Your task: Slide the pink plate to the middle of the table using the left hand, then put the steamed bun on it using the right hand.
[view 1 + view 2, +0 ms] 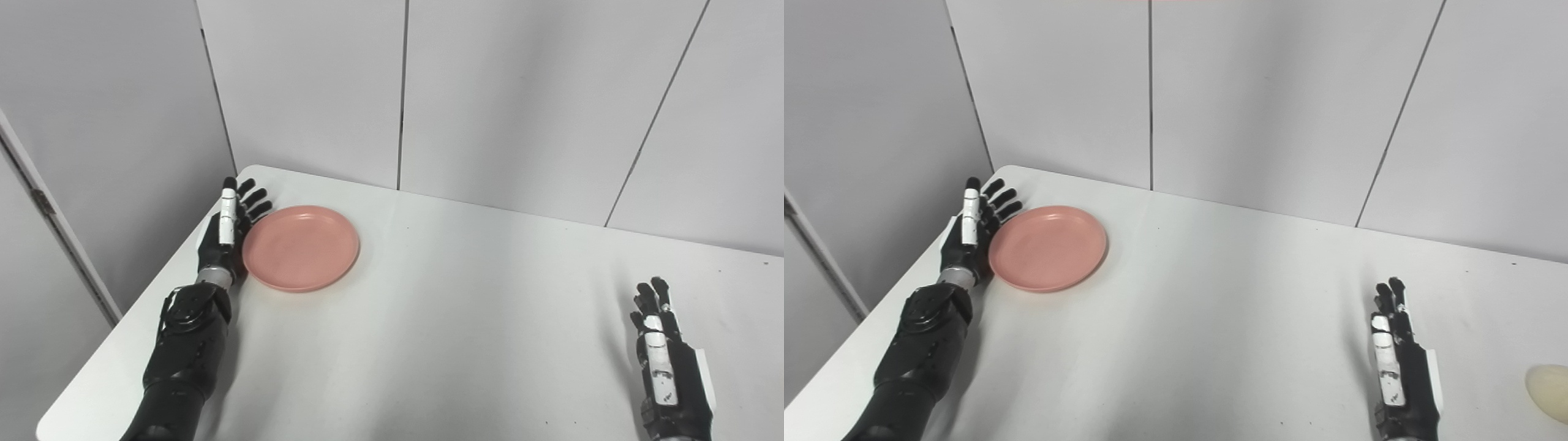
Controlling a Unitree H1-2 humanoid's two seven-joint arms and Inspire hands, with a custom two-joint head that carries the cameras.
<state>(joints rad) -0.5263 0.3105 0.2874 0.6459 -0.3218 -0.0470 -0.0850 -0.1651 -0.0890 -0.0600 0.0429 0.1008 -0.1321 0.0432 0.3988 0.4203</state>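
Observation:
A round pink plate lies empty on the white table near its far left corner. My left hand is open, fingers straight, standing on edge against the plate's left rim. My right hand is open and empty, resting near the table's front right. The steamed bun, pale cream, shows only in the right eye view at the right edge, a little to the right of my right hand. It is cut off by the frame.
Grey wall panels stand close behind the table's far edge. The table's left edge runs just beside my left forearm.

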